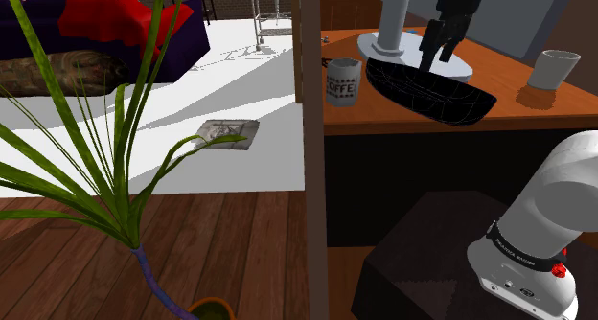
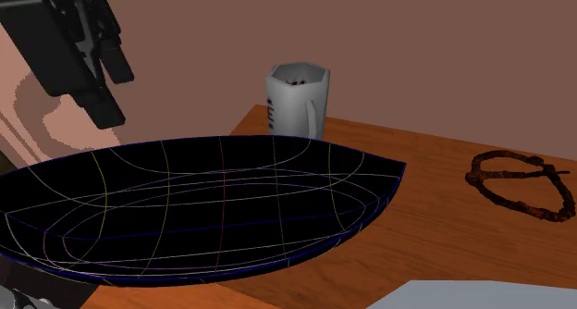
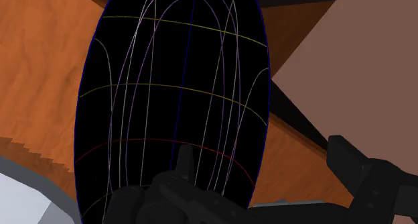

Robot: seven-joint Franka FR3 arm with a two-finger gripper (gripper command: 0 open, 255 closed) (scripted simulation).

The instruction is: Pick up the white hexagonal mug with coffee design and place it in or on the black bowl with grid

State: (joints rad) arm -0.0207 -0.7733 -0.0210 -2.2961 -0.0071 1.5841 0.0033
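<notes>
While the black gripper (image 1: pixel 436 54) hangs open-jawed over the black grid-lined bowl (image 1: pixel 431 90), the white hexagonal COFFEE-lettered mug (image 1: pixel 342 81), dark inside, stands beside it at the shoulder view's upper middle; a white cup (image 1: pixel 556 69) stands upper right.

Tabletop (image 1: pixel 383 113): wood grain noted, orange-brown, smooth. Black bowl (image 2: pixel 185 215): matt finish recorded, overlaid with thin coloured grid lines. Hexagonal mug (image 2: pixel 298 102): smooth, grey-white; material not determined. Hand (image 1: pixel 436 50): matt black. Floor (image 1: pixel 240 251): wooden planks observed. Looped object (image 2: pixel 518 182): rough, rust-coloured surface.
</notes>
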